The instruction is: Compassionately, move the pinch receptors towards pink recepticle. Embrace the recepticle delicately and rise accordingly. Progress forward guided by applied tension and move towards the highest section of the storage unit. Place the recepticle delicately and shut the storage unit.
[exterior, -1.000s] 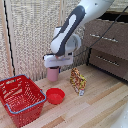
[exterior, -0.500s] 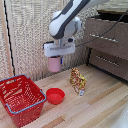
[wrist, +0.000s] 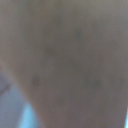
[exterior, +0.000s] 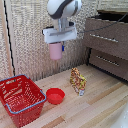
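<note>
1. Red wire-mesh basket [exterior: 20, 99] at the wooden worktop's [exterior: 100, 107] near corner, exterior view's left; shallow red bowl [exterior: 55, 95] just beside it.
2. Small patterned packet [exterior: 78, 81] mid-worktop.
3. Pale-pink cylindrical cup [exterior: 55, 50] airborne, clamped in the white arm's gripper [exterior: 59, 44], hanging directly below its base.
4. Dark brown wooden dresser [exterior: 107, 44] at the far edge; top drawer [exterior: 106, 36] well apart from the cup.
5. Wrist view: blur only.

Pink recepticle [exterior: 55, 50], in the pinch receptors [exterior: 56, 46], higher and seemingly nearer the storage unit [exterior: 107, 36].

arm [exterior: 63, 10]: bulky white, rounded joints, dark seams | gripper base [exterior: 59, 34]: flat white block | fingertip [exterior: 63, 48]: blue
</note>
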